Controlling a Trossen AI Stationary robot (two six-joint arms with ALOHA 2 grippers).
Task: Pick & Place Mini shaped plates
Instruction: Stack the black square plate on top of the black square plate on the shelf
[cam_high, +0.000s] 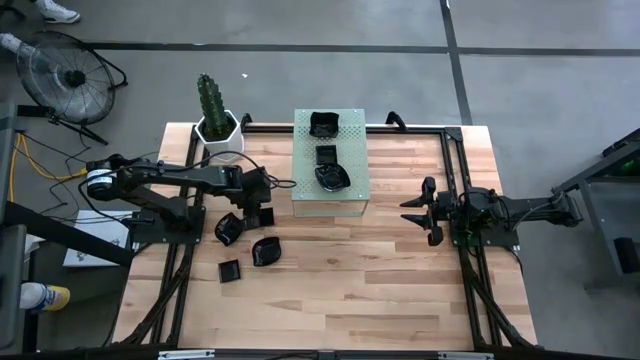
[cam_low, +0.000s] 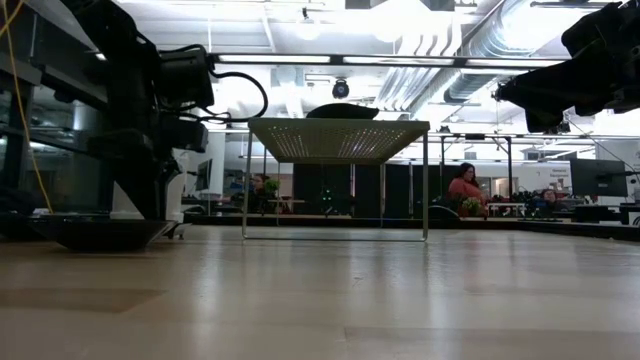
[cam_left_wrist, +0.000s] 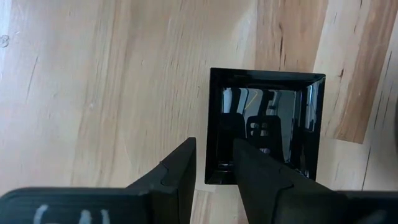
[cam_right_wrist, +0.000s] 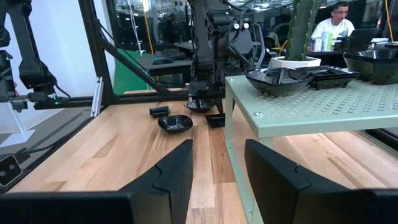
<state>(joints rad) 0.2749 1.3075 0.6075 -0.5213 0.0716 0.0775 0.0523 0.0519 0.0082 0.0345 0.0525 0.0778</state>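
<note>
My left gripper (cam_left_wrist: 214, 155) points steeply down at a glossy black square mini plate (cam_left_wrist: 267, 106) lying flat on the wooden table left of the pale green block (cam_high: 331, 195). The gripper is open. One finger (cam_left_wrist: 261, 171) stands over the plate's inside and the other (cam_left_wrist: 177, 168) outside its side wall, with a strip of wood showing between that finger and the wall. Three more black plates (cam_high: 228, 230), (cam_high: 265, 251), (cam_high: 230, 270) lie on the table nearer the front. My right gripper (cam_high: 425, 210) waits open and level at the table's right.
Three black plates (cam_high: 323, 123), (cam_high: 326, 154), (cam_high: 330, 176) sit on top of the perforated green block. A cactus in a white pot (cam_high: 218, 125) stands at the far left. Black frame rails (cam_high: 455, 170) run along the table's sides. Bare wood (cam_high: 350, 280) lies toward the near edge.
</note>
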